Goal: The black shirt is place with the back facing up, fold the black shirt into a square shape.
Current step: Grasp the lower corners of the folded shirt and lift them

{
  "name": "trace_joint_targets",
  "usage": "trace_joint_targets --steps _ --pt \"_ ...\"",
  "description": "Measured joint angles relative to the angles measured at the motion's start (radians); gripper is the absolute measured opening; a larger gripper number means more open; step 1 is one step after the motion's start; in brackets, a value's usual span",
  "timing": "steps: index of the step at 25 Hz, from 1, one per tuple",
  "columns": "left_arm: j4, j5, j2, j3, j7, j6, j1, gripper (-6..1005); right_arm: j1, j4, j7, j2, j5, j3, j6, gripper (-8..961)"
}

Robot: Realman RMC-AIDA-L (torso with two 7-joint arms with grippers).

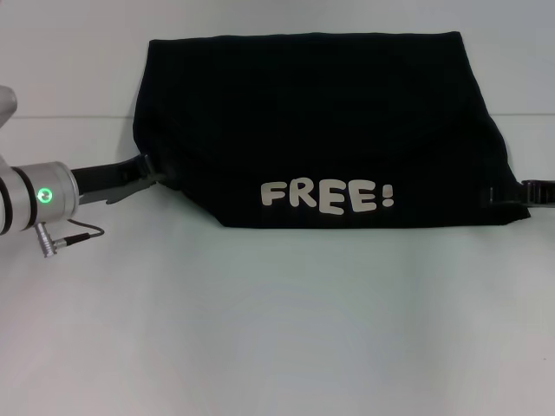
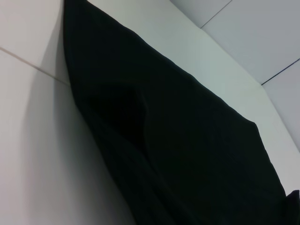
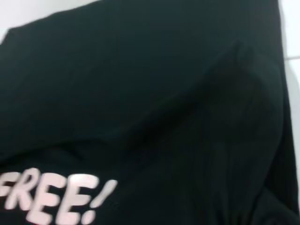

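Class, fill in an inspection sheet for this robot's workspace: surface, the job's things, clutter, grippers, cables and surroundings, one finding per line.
Surface: pale table, bare in front of the cloth.
Job's things: black shirt, folded over into a wide band; "FREE!" lettering faces up along its near edge.
Clutter: nothing seen.
Grippers: left end effector at the shirt's left edge; right end effector at the shirt's right edge near the front corner.
Cables: short black cable looping from a plug on the left arm.
Surroundings: pale panels with dark seams beyond the table's far edge.
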Motion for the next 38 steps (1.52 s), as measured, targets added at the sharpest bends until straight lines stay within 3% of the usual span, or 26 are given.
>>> trace_joint_targets --steps 7,13,16,24,30,38 --pt "0.001 -0.008 0.002 -0.001 0.000 0.001 0.001 2 -0.021 -0.158 0.139 -0.009 -0.006 -0.005 -0.180 941" --pt "0.002 -0.008 0.004 -0.002 0.000 0.001 0.001 2 -0.040 -0.186 0.195 -0.025 -0.006 0.001 -0.202 942" --pt "0.002 -0.008 0.004 -0.002 0.001 -0.003 0.001 2 -0.047 -0.183 0.191 -0.016 -0.006 -0.007 -0.144 942" --pt "0.002 -0.007 0.005 -0.002 0.001 -0.005 0.000 2 -0.026 -0.102 0.165 0.034 -0.044 -0.085 0.115 942" --pt "0.002 -0.007 0.005 -0.005 0.000 -0.006 0.004 2 0.003 -0.020 0.160 0.039 -0.068 -0.099 0.208 942" --pt "0.002 -0.006 0.003 -0.005 0.003 -0.008 0.005 2 0.014 0.003 0.077 0.043 0.019 -0.096 0.213 941"
